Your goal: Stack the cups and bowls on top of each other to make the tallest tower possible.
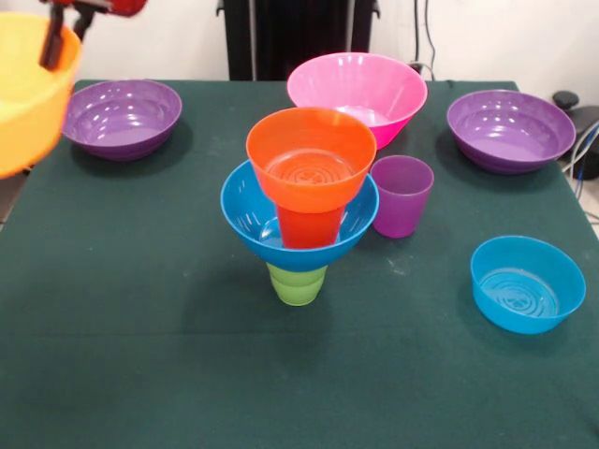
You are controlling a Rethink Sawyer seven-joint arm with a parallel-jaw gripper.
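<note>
Hanging at the far left edge, the large yellow-orange bowl is being carried off the table, with the gripper clamped on its rim, one dark finger showing inside the bowl wall. Just to its right, a wide purple bowl is sitting on the green table near the back corner. In the middle the tower is standing: the green cup is bearing the medium blue bowl, the orange cup is standing in that bowl, and the small orange bowl is resting on top.

The step in hand looks to be placing the yellow-orange bowl on that tower. It is wider than the piece it would be landing on, so it is probably calling for a level approach from above, centred over the orange bowl, with a gentle release; a sideways nudge could be toppling the narrow green base.

Behind the tower the large pink bowl is sitting, the purple cup is standing just beside the stack's right, then the second purple bowl and the small blue bowl. Open cloth is lying in front.
</note>
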